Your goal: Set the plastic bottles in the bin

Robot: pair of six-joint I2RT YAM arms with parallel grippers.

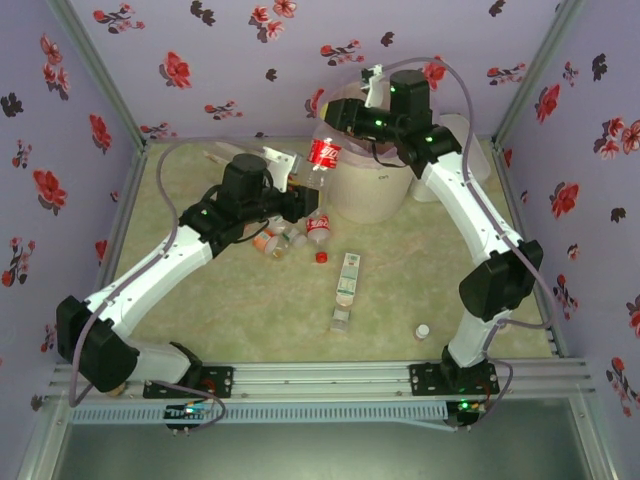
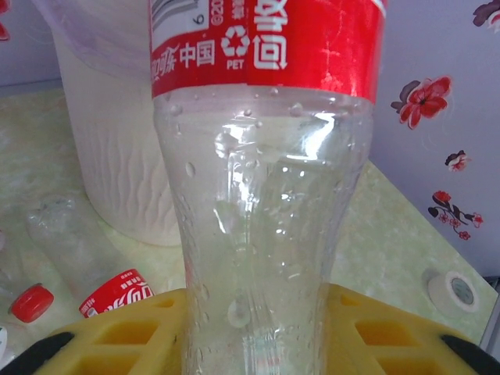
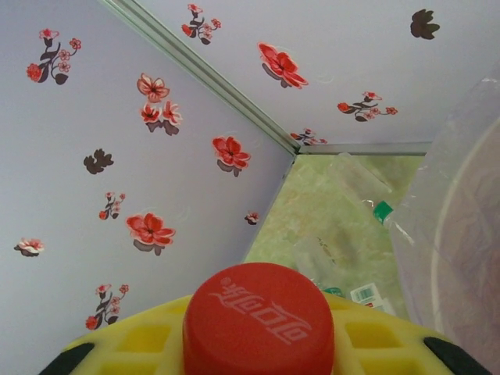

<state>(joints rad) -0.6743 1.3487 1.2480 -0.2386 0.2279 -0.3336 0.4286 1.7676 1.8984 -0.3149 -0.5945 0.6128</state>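
Counted: one bin at the middle of the table's far edge, and at least five plastic bottles. One is raised at the bin's left rim, one sits by the far-left corner, and the rest are bunched beside the left arm, number uncertain. The left gripper is clamped on the raised bottle at its clear body, and the right gripper is clenched on its red cap.

Robot test cell: flower-patterned walls, aluminium frame, green tabletop
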